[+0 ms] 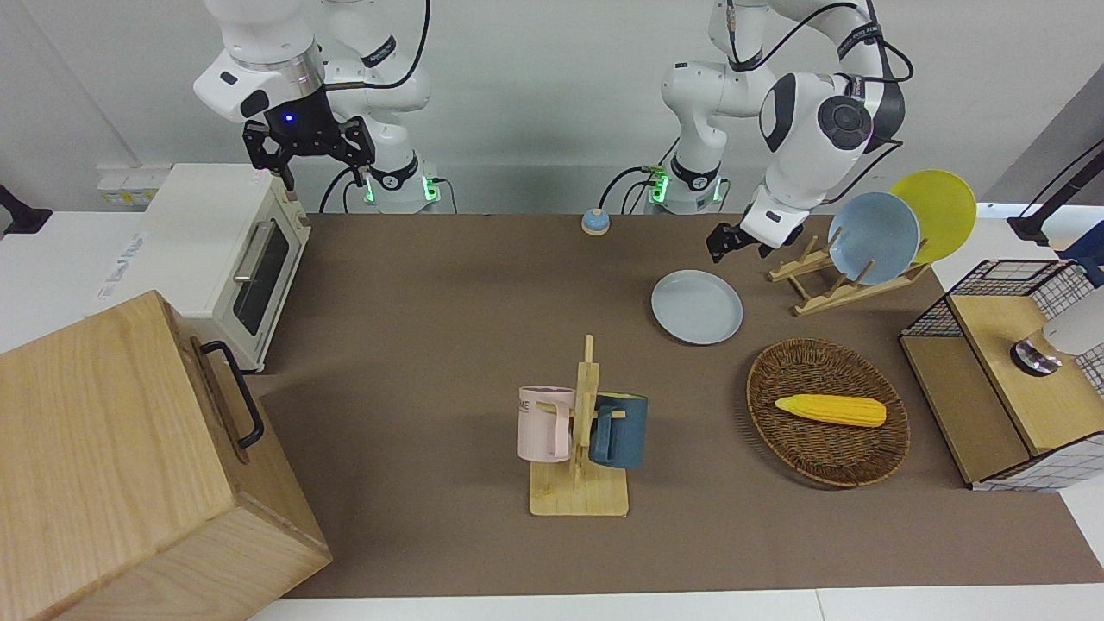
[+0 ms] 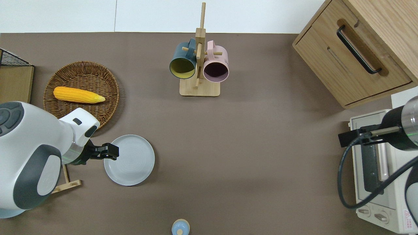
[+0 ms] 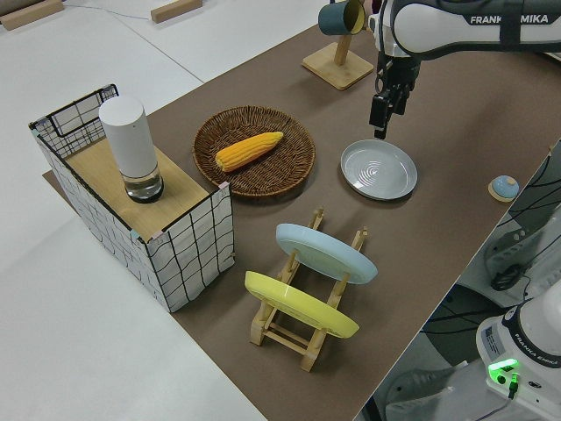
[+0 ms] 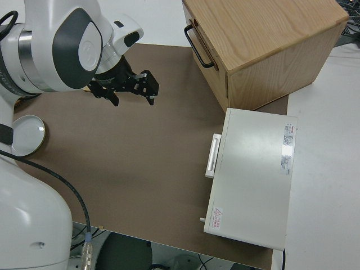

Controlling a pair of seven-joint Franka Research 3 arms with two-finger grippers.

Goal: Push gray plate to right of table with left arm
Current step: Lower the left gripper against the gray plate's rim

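The gray plate [image 1: 697, 307] lies flat on the brown table [image 1: 431, 293], between the dish rack and the mug tree; it also shows in the overhead view [image 2: 130, 161] and the left side view [image 3: 379, 169]. My left gripper [image 1: 740, 245] is open and empty, up in the air. In the overhead view the left gripper [image 2: 110, 152] is over the plate's edge toward the left arm's end of the table. It points down in the left side view [image 3: 383, 121]. My right gripper [image 1: 309, 159] is open, empty and parked.
A wicker basket [image 2: 98, 70] with a corn cob [image 2: 78, 94] sits farther from the robots than the plate. A wooden rack [image 1: 828, 289] holds a bluer plate [image 1: 875, 237] and a yellow plate [image 1: 938, 211]. A mug tree [image 2: 199, 65], wooden cabinet [image 2: 359, 49], toaster oven [image 2: 375, 169] and wire box [image 1: 1009, 371] stand around.
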